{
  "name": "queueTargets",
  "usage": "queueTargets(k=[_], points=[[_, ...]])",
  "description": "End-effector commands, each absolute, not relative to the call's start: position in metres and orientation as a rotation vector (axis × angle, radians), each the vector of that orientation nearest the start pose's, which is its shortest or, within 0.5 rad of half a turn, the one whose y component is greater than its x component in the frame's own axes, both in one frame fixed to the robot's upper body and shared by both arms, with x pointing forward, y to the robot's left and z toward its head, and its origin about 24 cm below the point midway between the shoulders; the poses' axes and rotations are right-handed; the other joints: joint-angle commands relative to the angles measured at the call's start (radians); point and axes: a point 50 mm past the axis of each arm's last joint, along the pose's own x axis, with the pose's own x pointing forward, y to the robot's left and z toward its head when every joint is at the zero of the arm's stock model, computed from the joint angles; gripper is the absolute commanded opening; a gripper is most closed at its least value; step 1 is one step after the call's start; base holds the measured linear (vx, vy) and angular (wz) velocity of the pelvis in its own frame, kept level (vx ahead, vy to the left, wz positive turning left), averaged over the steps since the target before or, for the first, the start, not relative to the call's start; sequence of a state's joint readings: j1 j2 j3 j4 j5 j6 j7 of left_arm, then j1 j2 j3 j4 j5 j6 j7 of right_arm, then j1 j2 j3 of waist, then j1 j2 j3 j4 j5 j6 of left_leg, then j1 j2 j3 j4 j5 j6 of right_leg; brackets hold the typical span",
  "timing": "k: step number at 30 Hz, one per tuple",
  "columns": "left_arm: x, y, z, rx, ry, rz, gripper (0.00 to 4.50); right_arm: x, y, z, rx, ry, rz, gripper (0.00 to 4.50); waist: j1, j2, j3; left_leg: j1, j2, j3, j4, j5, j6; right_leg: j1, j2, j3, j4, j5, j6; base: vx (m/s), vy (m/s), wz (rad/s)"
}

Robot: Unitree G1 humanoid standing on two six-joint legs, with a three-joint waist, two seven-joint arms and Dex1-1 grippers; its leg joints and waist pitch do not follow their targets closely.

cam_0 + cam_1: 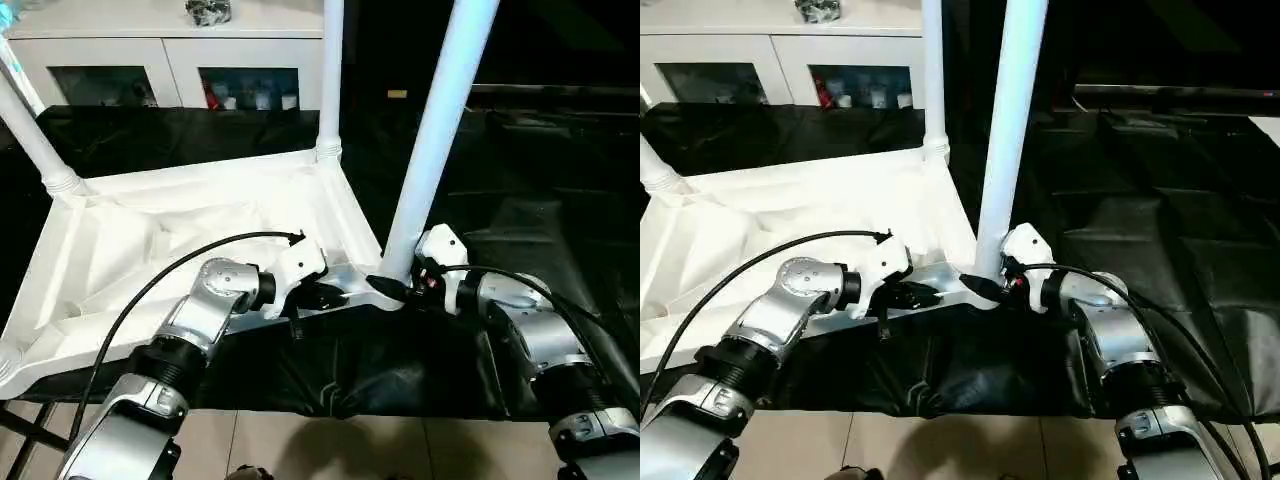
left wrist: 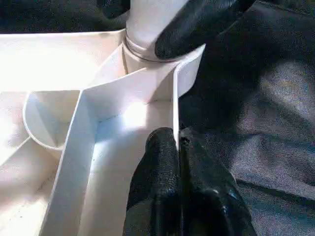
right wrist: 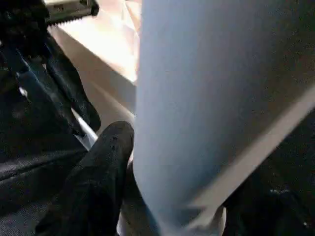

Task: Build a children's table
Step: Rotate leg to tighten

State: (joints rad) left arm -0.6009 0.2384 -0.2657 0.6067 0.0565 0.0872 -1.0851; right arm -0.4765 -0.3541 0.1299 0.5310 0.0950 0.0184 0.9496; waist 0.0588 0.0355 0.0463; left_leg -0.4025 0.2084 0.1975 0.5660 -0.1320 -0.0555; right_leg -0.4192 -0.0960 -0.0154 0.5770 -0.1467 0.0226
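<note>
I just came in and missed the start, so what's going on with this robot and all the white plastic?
The robot is putting together a children's table on a black-covered work table. The white plastic rectangular tabletop lies underside up, with white tubular legs standing in its far corners. The left gripper is shut on the tabletop's near edge wall, steadying it. The right gripper is at the base of the nearest white tubular leg, which stands in the near corner socket, one finger against it.

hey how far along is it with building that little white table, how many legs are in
Two white tubular legs, far left and far right, stand in corner sockets of the upturned white plastic tabletop. A third leg stands at the near right corner, the right pincer around its base, while the left pincer clamps the tabletop's edge rib. The near left corner has a leg too.
</note>
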Motion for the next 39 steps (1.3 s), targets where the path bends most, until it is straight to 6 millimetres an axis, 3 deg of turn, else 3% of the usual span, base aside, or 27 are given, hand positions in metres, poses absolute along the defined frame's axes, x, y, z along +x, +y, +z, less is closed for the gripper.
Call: queueTargets(k=[1, 9, 12, 14, 17, 20, 21, 24, 28, 29, 30, 32, 35, 37, 39], points=[[0.32, 0.087, 0.063, 0.353, 0.27, -1.323, 0.0, 0.311, -0.147, 0.05, -0.257, 0.247, 1.073, 2.26, -0.001, -0.013, -0.071, 0.028, 0.008, -0.004, -0.058, -0.358, 0.042, 0.04, -0.016, 0.001, -0.068, -0.317, -0.194, 0.0, 0.0, 0.0], [0.323, 0.078, 0.061, 0.341, 0.266, -1.263, 0.0, 0.311, -0.137, 0.038, -0.163, 0.273, 1.013, 2.04, -0.003, -0.015, -0.069, 0.029, 0.008, -0.004, -0.059, -0.367, 0.033, 0.036, -0.018, 0.001, -0.07, -0.34, -0.191, 0.0, 0.0, 0.0], [0.328, 0.072, 0.061, 0.336, 0.264, -1.207, 0.0, 0.314, -0.132, 0.033, -0.143, 0.274, 0.959, 1.99, -0.005, -0.015, -0.066, 0.032, 0.007, -0.005, -0.061, -0.398, 0.021, 0.031, -0.017, 0.001, -0.076, -0.39, -0.176, 0.0, 0.0, 0.0], [0.332, 0.067, 0.061, 0.329, 0.267, -1.156, 0.0, 0.317, -0.125, 0.029, -0.125, 0.284, 0.906, 1.98, -0.009, -0.014, -0.062, 0.038, 0.004, -0.007, -0.062, -0.445, 0.006, 0.024, -0.018, -0.001, -0.086, -0.474, -0.151, 0.0, 0.0, 0.0], [0.347, 0.051, 0.064, 0.287, 0.273, -0.969, 0.0, 0.332, -0.104, 0.017, -0.063, 0.336, 0.655, 1.97, -0.023, -0.015, -0.058, 0.042, -0.004, -0.014, -0.06, -0.483, -0.026, 0.016, -0.019, -0.009, -0.096, -0.578, -0.118, 0.0, 0.0, 0.0], [0.351, 0.044, 0.066, 0.277, 0.267, -0.91, 0.0, 0.339, -0.096, 0.014, -0.033, 0.365, 0.504, 1.97, -0.04, -0.013, -0.057, 0.04, -0.007, -0.021, -0.061, -0.509, -0.021, 0.016, -0.019, -0.018, -0.109, -0.629, -0.091, -0.017, 0.002, -0.01], [0.352, 0.041, 0.067, 0.274, 0.264, -0.893, 0.0, 0.342, -0.091, 0.013, -0.021, 0.376, 0.453, 1.97, -0.042, -0.015, -0.059, 0.039, -0.008, -0.023, -0.062, -0.512, -0.02, 0.021, -0.018, -0.022, -0.108, -0.628, -0.087, 0.0, 0.0, 0.0], [0.353, 0.037, 0.069, 0.278, 0.249, -0.897, 0.0, 0.346, -0.081, 0.017, 0.008, 0.362, 0.428, 1.97, -0.046, -0.007, -0.059, 0.041, -0.007, -0.026, -0.066, -0.541, -0.009, 0.022, -0.018, -0.029, -0.118, -0.599, -0.087, 0.0, 0.0, 0.0], [0.35, 0.036, 0.069, 0.278, 0.234, -0.958, 0.0, 0.35, -0.075, 0.024, 0.015, 0.319, 0.446, 1.97, -0.049, -0.008, -0.061, 0.043, -0.004, -0.026, -0.069, -0.568, 0.0, 0.025, -0.024, -0.044, -0.117, -0.55, -0.108, 0.0, 0.0, 0.0], [0.348, 0.038, 0.069, 0.283, 0.226, -0.981, 0.0, 0.352, -0.077, 0.027, 0.043, 0.304, 0.463, 2.52, -0.051, -0.007, -0.062, 0.042, -0.004, -0.025, -0.07, -0.566, 0.004, 0.026, -0.025, -0.043, -0.116, -0.534, -0.116, 0.0, 0.0, 0.0], [0.347, 0.039, 0.068, 0.285, 0.221, -1.0, 0.0, 0.352, -0.079, 0.029, 0.055, 0.298, 0.472, 2.66, -0.051, -0.007, -0.062, 0.042, -0.004, -0.025, -0.07, -0.566, 0.004, 0.026, -0.025, -0.043, -0.116, -0.534, -0.116, 0.0, 0.0, 0.0], [0.345, 0.041, 0.068, 0.288, 0.218, -1.029, 0.0, 0.353, -0.082, 0.031, 0.063, 0.29, 0.492, 2.72, -0.054, -0.014, -0.065, 0.036, -0.001, -0.022, -0.072, -0.544, 0.013, 0.031, -0.027, -0.038, -0.108, -0.476, -0.142, 0.0, 0.0, 0.0], [0.342, 0.045, 0.067, 0.294, 0.214, -1.07, 0.0, 0.354, -0.089, 0.033, 0.035, 0.273, 0.529, 3.1, -0.052, -0.01, -0.065, 0.034, 0.0, -0.019, -0.072, -0.516, 0.02, 0.033, -0.028, -0.034, -0.103, -0.454, -0.159, 0.0, 0.0, 0.0], [0.336, 0.053, 0.065, 0.293, 0.209, -1.153, 0.0, 0.35, -0.1, 0.034, -0.033, 0.264, 0.606, 3.23, -0.047, -0.013, -0.066, 0.032, 0.0, -0.017, -0.071, -0.494, 0.028, 0.037, -0.03, -0.033, -0.102, -0.438, -0.166, 0.0, 0.0, 0.0], [0.333, 0.056, 0.065, 0.291, 0.209, -1.19, 0.0, 0.347, -0.104, 0.035, -0.05, 0.257, 0.657, 3.34, -0.045, -0.011, -0.065, 0.034, 0.001, -0.013, -0.069, -0.48, 0.034, 0.032, -0.03, -0.029, -0.103, -0.433, -0.174, 0.0, 0.0, 0.0]])
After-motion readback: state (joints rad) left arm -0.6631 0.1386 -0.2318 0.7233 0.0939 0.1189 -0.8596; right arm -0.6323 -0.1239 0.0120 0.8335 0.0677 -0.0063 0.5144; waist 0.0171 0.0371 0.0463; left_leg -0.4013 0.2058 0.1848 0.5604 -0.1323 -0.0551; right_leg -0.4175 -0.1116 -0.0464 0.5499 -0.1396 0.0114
